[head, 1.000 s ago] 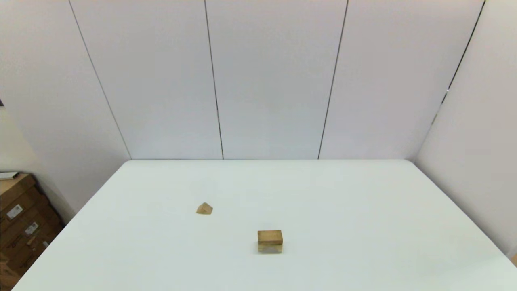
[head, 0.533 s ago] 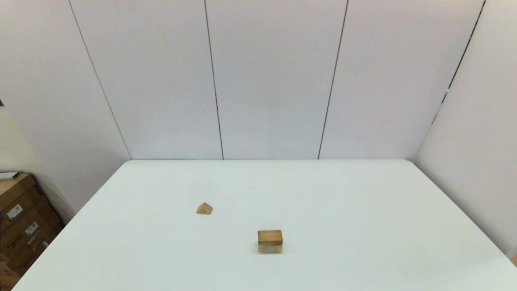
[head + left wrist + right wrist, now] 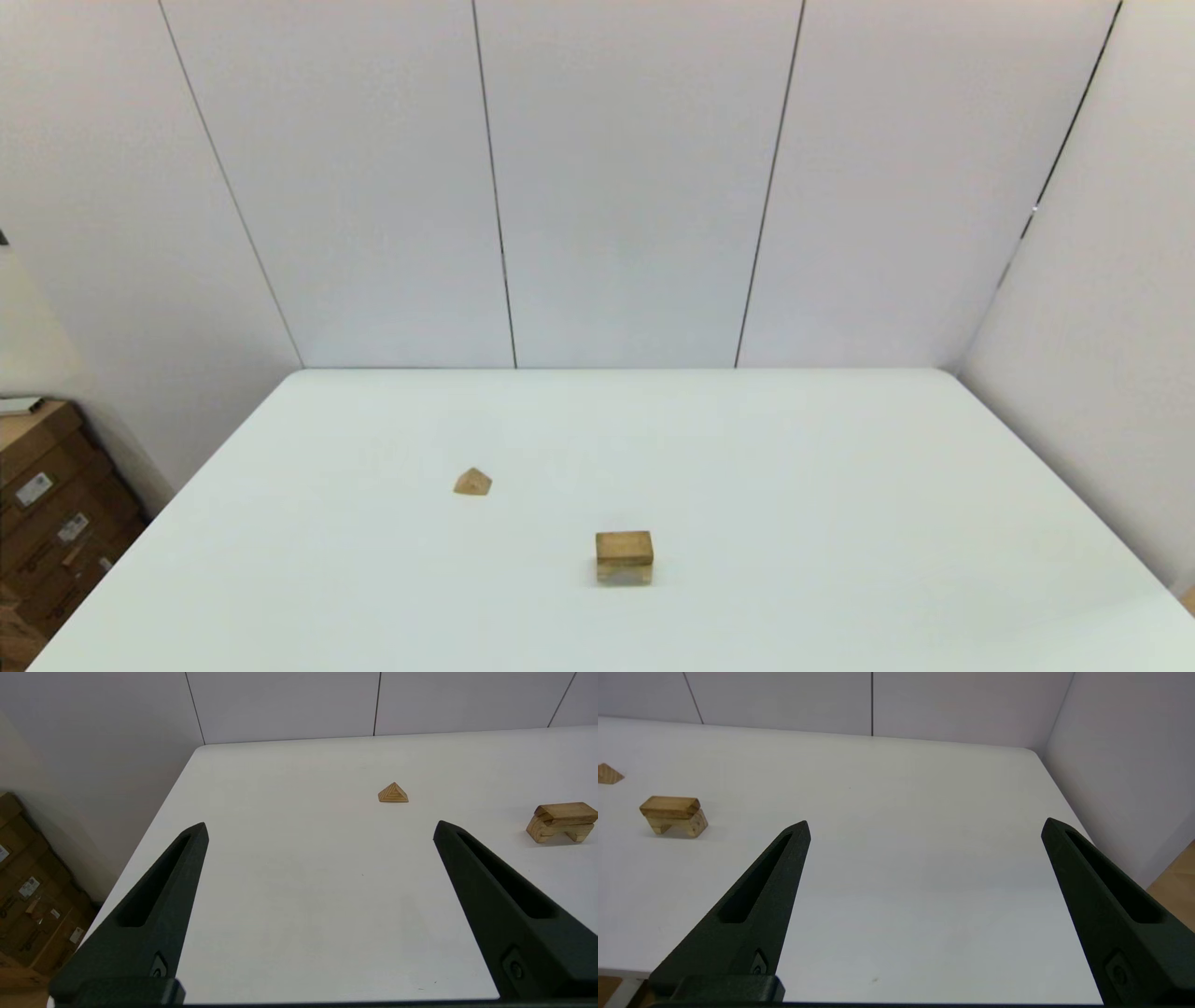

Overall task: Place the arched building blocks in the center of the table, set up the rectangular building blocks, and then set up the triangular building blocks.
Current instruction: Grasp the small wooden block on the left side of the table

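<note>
1. The arch block (image 3: 558, 828) stands near the middle of the table (image 3: 840, 485), hollow side down, and the flat oblong block (image 3: 565, 812) already lies across its top. From the head camera the pair reads as one tan stack.
2. The triangle block (image 3: 472, 482) sits alone on the table, ridge up, well apart from the stack, farther back and toward the robot's left.
3. Nothing has shifted over the last second: blocks and camera are where they were, and no arm has entered the head camera's picture.
4. The left gripper (image 3: 320, 830) hangs over the near left part of the table, fingers spread wide and empty, with the triangle ahead of it.
5. The right gripper (image 3: 924, 828) hangs over the near right side, likewise spread and empty.
6. Judging from this, two steps look finished; the triangle has yet to go on top, and the left arm seems better placed to fetch it.
</note>
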Controlling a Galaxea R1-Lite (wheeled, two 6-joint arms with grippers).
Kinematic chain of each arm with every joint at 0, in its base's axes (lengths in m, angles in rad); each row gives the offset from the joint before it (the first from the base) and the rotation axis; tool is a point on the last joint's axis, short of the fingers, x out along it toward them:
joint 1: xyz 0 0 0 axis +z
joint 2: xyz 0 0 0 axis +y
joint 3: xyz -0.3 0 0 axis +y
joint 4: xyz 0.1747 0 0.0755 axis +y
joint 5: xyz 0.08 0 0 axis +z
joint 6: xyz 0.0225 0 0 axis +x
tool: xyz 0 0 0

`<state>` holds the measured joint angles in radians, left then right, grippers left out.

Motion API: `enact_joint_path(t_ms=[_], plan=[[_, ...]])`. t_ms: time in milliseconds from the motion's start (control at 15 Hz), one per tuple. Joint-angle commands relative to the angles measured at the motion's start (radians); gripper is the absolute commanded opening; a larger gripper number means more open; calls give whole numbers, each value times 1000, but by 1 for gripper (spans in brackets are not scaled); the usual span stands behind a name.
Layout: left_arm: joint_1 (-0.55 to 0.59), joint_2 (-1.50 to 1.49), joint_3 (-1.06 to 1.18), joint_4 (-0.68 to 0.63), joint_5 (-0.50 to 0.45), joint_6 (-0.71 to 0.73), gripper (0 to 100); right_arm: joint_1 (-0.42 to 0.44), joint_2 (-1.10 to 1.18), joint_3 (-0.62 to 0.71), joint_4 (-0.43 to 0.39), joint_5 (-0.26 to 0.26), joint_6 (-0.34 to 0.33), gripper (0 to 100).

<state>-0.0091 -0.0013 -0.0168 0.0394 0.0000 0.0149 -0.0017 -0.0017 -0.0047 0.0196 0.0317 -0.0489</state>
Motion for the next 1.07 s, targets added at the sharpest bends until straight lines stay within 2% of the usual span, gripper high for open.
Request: enact_joint_path(t_ms=[67, 1067], plan=[[0, 1, 0, 1, 0, 0, 100, 0, 0, 0, -3, -1, 4, 100], [0, 1, -3, 7, 2, 11, 100, 0, 0, 0, -3, -1, 4, 100]])
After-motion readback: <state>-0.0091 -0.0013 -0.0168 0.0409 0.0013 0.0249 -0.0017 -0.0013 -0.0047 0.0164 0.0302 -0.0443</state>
